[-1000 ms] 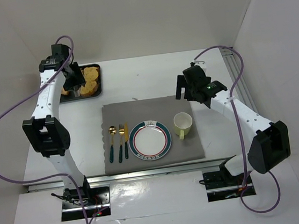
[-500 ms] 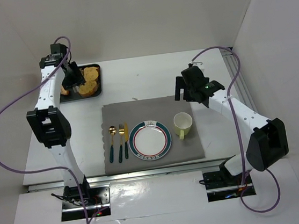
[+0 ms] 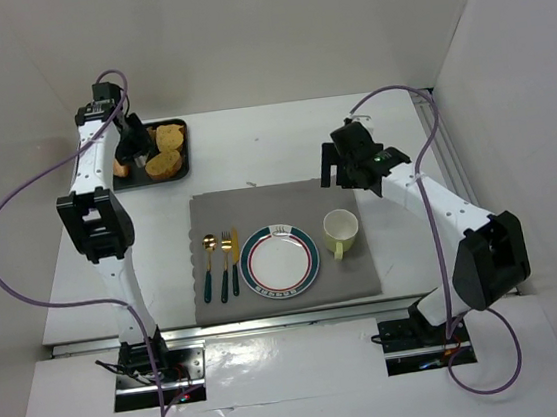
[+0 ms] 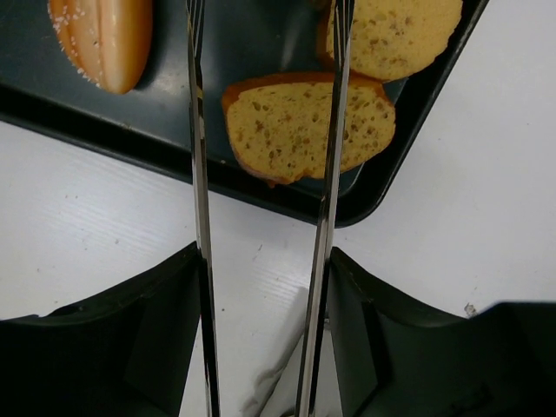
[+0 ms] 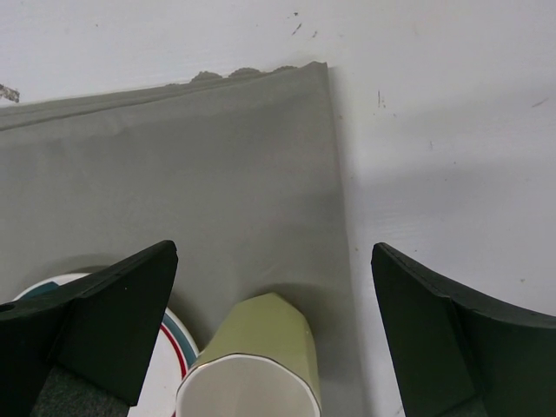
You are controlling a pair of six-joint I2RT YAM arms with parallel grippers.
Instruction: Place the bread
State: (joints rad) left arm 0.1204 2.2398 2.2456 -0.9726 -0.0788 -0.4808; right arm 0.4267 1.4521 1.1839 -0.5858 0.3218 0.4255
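The left end effector point(image 3: 134, 144) hangs over a dark tray point(image 4: 261, 35) at the far left corner of the white worktop point(image 3: 271, 139). Its two thin metal fingers point(image 4: 198, 174) are spread apart with nothing pinched between them. In the left wrist view a slice of bread point(image 4: 308, 126), seeded and golden-crusted, lies flat on the tray near its rim. Most of it sits in the gap between the fingers, and the right-hand finger crosses over it; whether that finger touches the slice cannot be told. A second slice point(image 4: 404, 35) lies just beyond it and seems to overlap its far edge, and a bread roll point(image 4: 102, 39) with pale grains on its crust lies at the other side of the tray, outside the fingers. All the bread is on the tray. Nearer the arms, a grey placemat point(image 3: 259, 211) carries a white plate point(image 3: 281, 264) with a teal and red rim. Gold cutlery with dark handles point(image 3: 222, 265) lies just to the plate's left, and a pale green cup point(image 3: 340, 229) stands to its right. The right end effector point(image 5: 272, 249) hovers above the placemat's far right corner with its dark fingers wide apart and gripping nothing. In its wrist view the cup shows low between the fingers.
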